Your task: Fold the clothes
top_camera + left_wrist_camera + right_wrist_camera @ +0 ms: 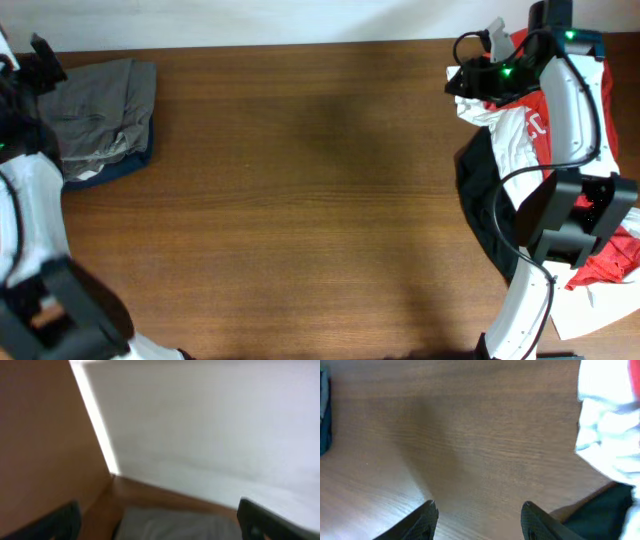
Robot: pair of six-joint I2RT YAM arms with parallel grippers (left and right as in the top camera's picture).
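Right gripper [479,507] is held spread and empty over bare table [300,200] beside the red-white-black clothes pile [522,138], which is partly hidden by the arm; left gripper [159,510] is held parted above the folded grey garment [105,105] at far left, its view blurred.

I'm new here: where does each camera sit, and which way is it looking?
Overhead: fixed above, looking straight down on the table; the left arm and right arm show.
Left wrist: on the left arm, facing over the grey clothes toward a pale wall; the open left gripper frames the bottom.
Right wrist: on the right arm, facing down at the table and the white cloth; the open right gripper shows.
Shared: overhead and left wrist both see the grey clothes.
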